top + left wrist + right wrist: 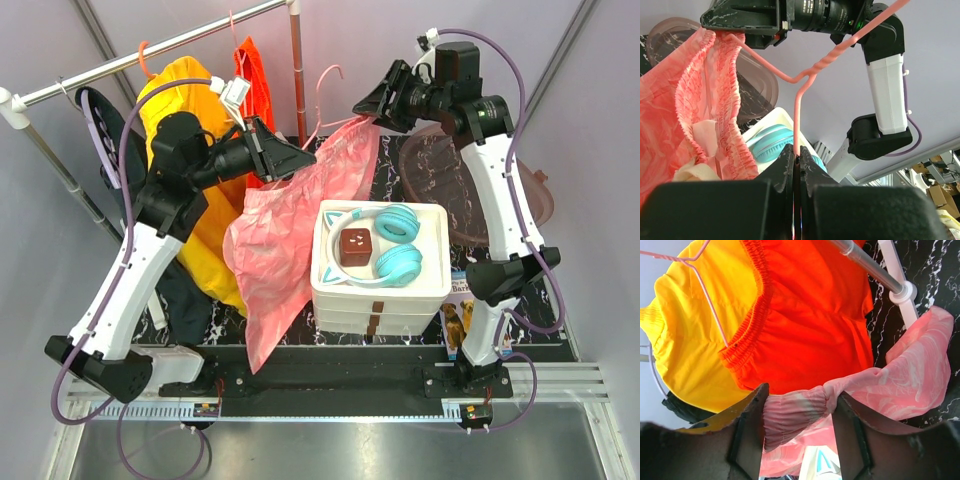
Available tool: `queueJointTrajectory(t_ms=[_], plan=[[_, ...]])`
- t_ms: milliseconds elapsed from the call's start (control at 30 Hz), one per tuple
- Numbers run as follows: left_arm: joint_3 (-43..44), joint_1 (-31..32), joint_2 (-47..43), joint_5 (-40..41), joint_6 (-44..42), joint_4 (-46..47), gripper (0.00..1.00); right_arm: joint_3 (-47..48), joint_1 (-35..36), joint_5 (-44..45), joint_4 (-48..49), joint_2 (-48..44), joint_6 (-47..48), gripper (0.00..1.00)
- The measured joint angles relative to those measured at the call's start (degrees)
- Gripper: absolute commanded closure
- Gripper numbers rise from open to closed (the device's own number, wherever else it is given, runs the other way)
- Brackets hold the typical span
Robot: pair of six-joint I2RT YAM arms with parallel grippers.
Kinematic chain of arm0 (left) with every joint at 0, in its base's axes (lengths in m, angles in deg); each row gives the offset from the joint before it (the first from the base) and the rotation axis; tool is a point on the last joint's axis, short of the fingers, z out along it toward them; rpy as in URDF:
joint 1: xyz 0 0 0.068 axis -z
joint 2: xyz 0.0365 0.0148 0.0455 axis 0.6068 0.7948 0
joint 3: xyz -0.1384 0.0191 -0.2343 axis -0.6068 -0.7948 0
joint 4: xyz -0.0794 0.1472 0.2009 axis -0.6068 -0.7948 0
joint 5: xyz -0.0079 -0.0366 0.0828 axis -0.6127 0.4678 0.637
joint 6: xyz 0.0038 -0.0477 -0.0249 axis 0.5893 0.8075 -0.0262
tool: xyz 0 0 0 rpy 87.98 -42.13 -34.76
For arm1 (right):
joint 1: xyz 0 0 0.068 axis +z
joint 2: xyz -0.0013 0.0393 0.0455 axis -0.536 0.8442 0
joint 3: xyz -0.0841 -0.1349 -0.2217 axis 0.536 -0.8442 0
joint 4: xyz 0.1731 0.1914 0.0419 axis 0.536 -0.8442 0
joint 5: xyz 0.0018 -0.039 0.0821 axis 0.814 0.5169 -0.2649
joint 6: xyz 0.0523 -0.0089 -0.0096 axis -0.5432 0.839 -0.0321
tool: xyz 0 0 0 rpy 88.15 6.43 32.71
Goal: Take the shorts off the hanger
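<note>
Top external: the left gripper (292, 160) is pressed onto the pink hanger (320, 100) and the right gripper (368, 110) is closing on the waistband of the pink shorts (290, 240), which hang in the air between them, lower cloth trailing beside the white stacked bins (375, 300). Left wrist: both fingers (812, 170) are clamped flat on the hanger's wire, with the shorts still threaded on its far arm. Right wrist: the bunched waistband sits between the two fingers (752, 425), in front of an orange garment (810, 330) and a yellow garment (685, 330).
</note>
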Motion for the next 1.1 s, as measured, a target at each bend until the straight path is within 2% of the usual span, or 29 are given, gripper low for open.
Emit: queueJointTrajectory(t_ms=[133, 200, 267, 300, 333, 700, 933, 1033, 1100], plan=[[0.3, -0.1, 0.8, -0.3, -0.4, 0.0, 1.0, -1.4, 0.0, 2.2, 0.3, -0.5, 1.2, 0.67], [0.3, -0.2, 1.3, -0.3, -0.6, -0.2, 1.0, -1.9, 0.0, 3.9, 0.2, -0.8, 1.7, 0.68], [0.3, -0.2, 1.7, -0.5, -0.6, -0.2, 1.0, -1.9, 0.1, 5.4, 0.0, -1.0, 2.0, 0.53], [0.3, -0.3, 1.9, -0.5, -0.6, -0.2, 1.0, -1.9, 0.1, 6.1, -0.2, -1.2, 2.1, 0.31], [0.3, -0.3, 1.9, -0.6, -0.6, -0.2, 1.0, -1.9, 0.1, 6.5, -0.4, -1.5, 2.5, 0.29], [0.3, -1.2, 1.9, -1.2, -0.6, 0.3, 1.0, -2.8, 0.0, 7.9, -1.9, -2.9, 3.8, 0.33], [0.3, -2.0, 1.9, -1.1, -0.5, 0.3, 1.0, -4.2, 0.0, 6.3, -1.7, -5.7, 2.3, 0.27], [0.3, -2.2, 1.9, -1.1, 0.1, 0.4, 1.0, -4.7, -0.2, 5.2, -1.0, -6.6, 1.6, 0.29], [0.2, -2.3, 2.0, -1.1, 0.8, 0.9, 1.0, -6.4, -0.6, 4.2, -0.3, -7.6, 1.3, 0.35]])
